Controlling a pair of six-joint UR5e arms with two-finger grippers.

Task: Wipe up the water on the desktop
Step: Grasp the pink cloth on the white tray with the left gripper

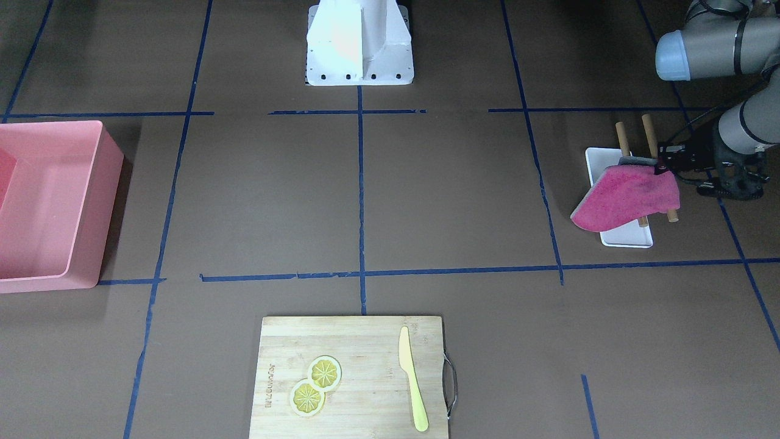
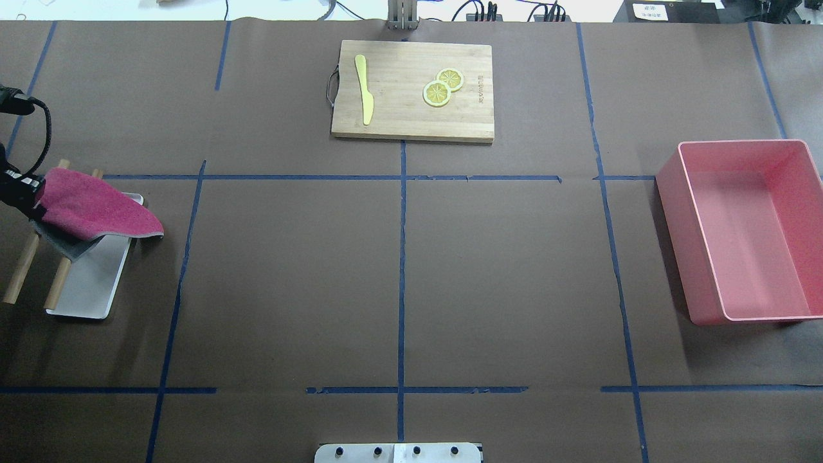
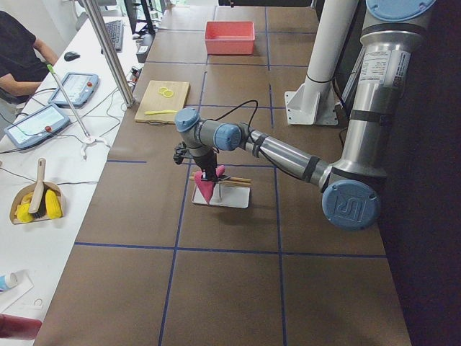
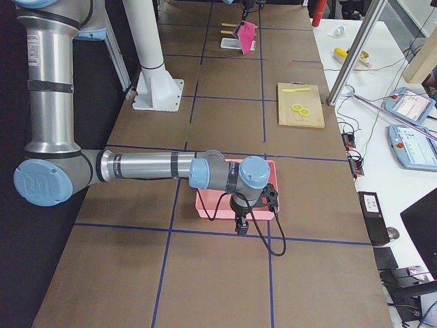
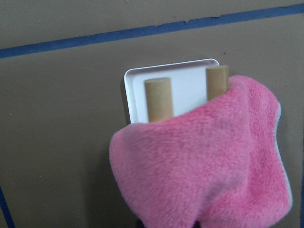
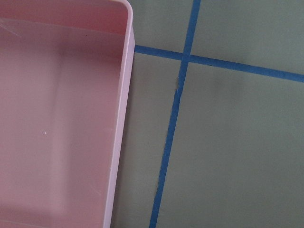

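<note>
The dark-brown desktop (image 1: 451,195) with blue tape lines shows no water that I can make out. My left gripper (image 1: 661,166) is shut on one end of a pink cloth (image 1: 621,198) and holds it over two wooden rods (image 1: 621,137) that lie across a white tray (image 1: 627,236). In the overhead view the cloth (image 2: 90,209) hangs from the gripper (image 2: 32,199) at the far left edge. In the left wrist view the cloth (image 5: 204,171) covers the near ends of the rods (image 5: 158,99). My right gripper (image 4: 241,227) shows only in the exterior right view, beside the pink bin; I cannot tell its state.
A pink bin (image 2: 739,143) stands at the desktop's right side, empty inside, and its rim (image 6: 124,118) shows in the right wrist view. A bamboo cutting board (image 2: 398,122) at the far edge carries a yellow knife (image 2: 364,90) and two lemon slices (image 2: 442,87).
</note>
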